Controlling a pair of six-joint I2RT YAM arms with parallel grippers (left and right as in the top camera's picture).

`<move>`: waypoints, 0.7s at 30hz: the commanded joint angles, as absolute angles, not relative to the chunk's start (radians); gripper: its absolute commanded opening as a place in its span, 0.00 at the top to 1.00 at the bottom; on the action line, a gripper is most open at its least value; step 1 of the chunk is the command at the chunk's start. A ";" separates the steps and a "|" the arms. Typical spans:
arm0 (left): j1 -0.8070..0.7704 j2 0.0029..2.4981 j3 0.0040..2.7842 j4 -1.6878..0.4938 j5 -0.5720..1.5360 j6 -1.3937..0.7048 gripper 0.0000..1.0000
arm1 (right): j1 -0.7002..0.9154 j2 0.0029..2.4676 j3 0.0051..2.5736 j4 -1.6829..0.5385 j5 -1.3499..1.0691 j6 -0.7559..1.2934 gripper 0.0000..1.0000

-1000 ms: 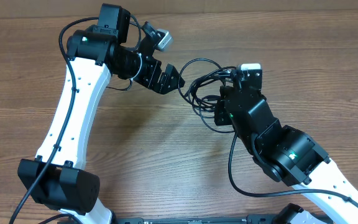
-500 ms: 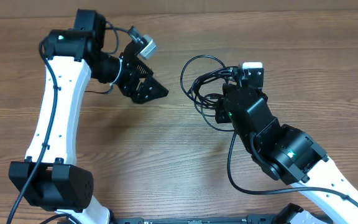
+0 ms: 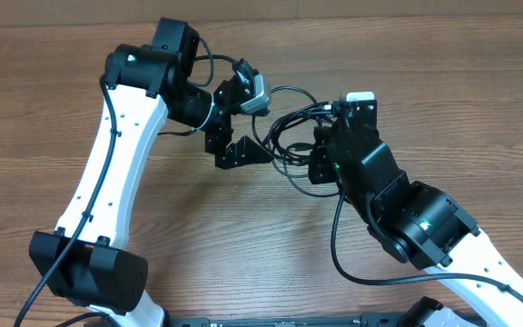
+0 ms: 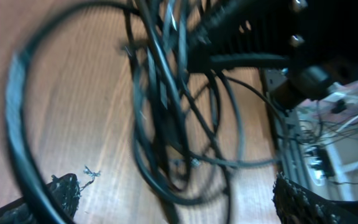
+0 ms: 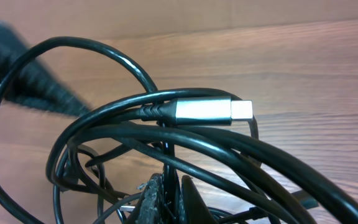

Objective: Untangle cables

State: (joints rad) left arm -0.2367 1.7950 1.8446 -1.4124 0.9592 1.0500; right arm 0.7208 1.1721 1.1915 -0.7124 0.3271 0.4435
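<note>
A tangle of black cables (image 3: 289, 127) hangs above the wooden table between my two arms. In the right wrist view the bundle (image 5: 135, 143) fills the frame, with a silver USB plug (image 5: 210, 111) on top. My right gripper (image 5: 171, 199) is shut on a black cable strand at the bundle's right side (image 3: 320, 154). My left gripper (image 3: 239, 136) is open at the bundle's left edge. In the left wrist view its fingertips (image 4: 64, 190) stand far apart with the blurred cable loops (image 4: 173, 124) between and beyond them.
The wooden table (image 3: 243, 236) spreads below the bundle. The left arm's own black cable (image 3: 175, 127) hangs near its wrist. A loop of the right arm's cable (image 3: 339, 245) hangs above the table by its forearm.
My left gripper swung away to the left, then came back right to the bundle's left edge, still open. My right gripper has stayed shut on the cable, almost still.
</note>
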 commanded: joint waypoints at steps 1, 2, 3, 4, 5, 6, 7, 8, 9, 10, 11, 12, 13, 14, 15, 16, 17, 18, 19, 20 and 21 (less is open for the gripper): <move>-0.239 1.778 1.862 -1.371 0.992 1.103 0.00 | 0.718 1.169 1.211 -0.701 0.230 0.437 0.96; -0.239 1.778 1.861 -1.363 0.992 1.103 0.00 | 0.718 1.169 1.211 -0.701 0.215 0.436 0.96; -0.239 1.778 1.861 -1.357 0.992 1.103 0.00 | 0.718 1.169 1.211 -0.701 0.201 0.437 0.96; -0.239 1.778 1.861 -1.353 0.992 1.103 0.00 | 0.718 1.169 1.211 -0.700 0.181 0.437 0.96; -0.239 1.778 1.861 -1.351 0.992 1.103 0.01 | 0.718 1.169 1.211 -0.700 0.172 0.437 0.96; -0.239 1.778 1.861 -1.346 0.992 1.104 0.00 | 0.718 1.169 1.211 -0.700 0.162 0.436 0.96; -0.239 1.778 1.861 -1.335 0.992 1.104 0.00 | 0.718 1.169 1.211 -0.700 0.154 0.437 0.96; -0.239 1.778 1.861 -1.328 0.992 1.103 0.00 | 0.718 1.169 1.211 -0.700 0.151 0.437 0.96; -0.239 1.778 1.861 -1.327 0.994 1.103 0.00 | 0.718 1.169 1.211 -0.700 0.151 0.437 0.96; -0.239 1.778 1.861 -1.327 1.000 1.103 0.00 | 0.718 1.169 1.211 -0.700 0.151 0.436 0.96; -0.239 1.778 1.861 -1.327 1.004 1.103 0.00 | 0.718 1.169 1.211 -0.700 0.150 0.437 0.96; -0.239 1.778 1.861 -1.327 1.008 1.103 0.00 | 0.718 1.169 1.211 -0.699 0.144 0.436 0.96; -0.239 1.778 1.861 -1.327 1.007 1.103 0.00 | 0.718 1.169 1.211 -0.698 0.134 0.436 0.96; -0.239 1.778 1.861 -1.329 1.000 1.103 0.00 | 0.718 1.169 1.211 -0.696 0.119 0.436 0.96; -0.239 1.778 1.861 -1.331 0.989 1.103 0.00 | 0.718 1.169 1.211 -0.696 0.110 0.436 0.96; -0.239 1.778 1.861 -1.333 0.979 1.098 0.00 | 0.718 1.169 1.211 -0.696 0.110 0.436 0.96; -0.239 1.778 1.861 -1.336 0.978 1.091 0.00 | 0.718 1.169 1.211 -0.696 0.110 0.436 0.96; -0.239 1.778 1.861 -1.335 0.979 1.083 0.00 | 0.718 1.169 1.211 -0.696 0.110 0.436 0.96; -0.239 1.778 1.861 -1.335 0.978 1.074 0.00 | 0.718 1.169 1.211 -0.696 0.110 0.436 0.96; -0.239 1.778 1.861 -1.335 0.978 1.073 0.00 | 0.718 1.169 1.211 -0.696 0.110 0.436 0.96; -0.239 1.778 1.861 -1.335 0.977 1.073 0.01 | 0.718 1.169 1.211 -0.696 0.110 0.436 0.96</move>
State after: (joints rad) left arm -0.2363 1.7950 1.8446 -1.3346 0.9653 1.0565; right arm 0.7204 1.1721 1.1915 -0.7105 0.1230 0.4435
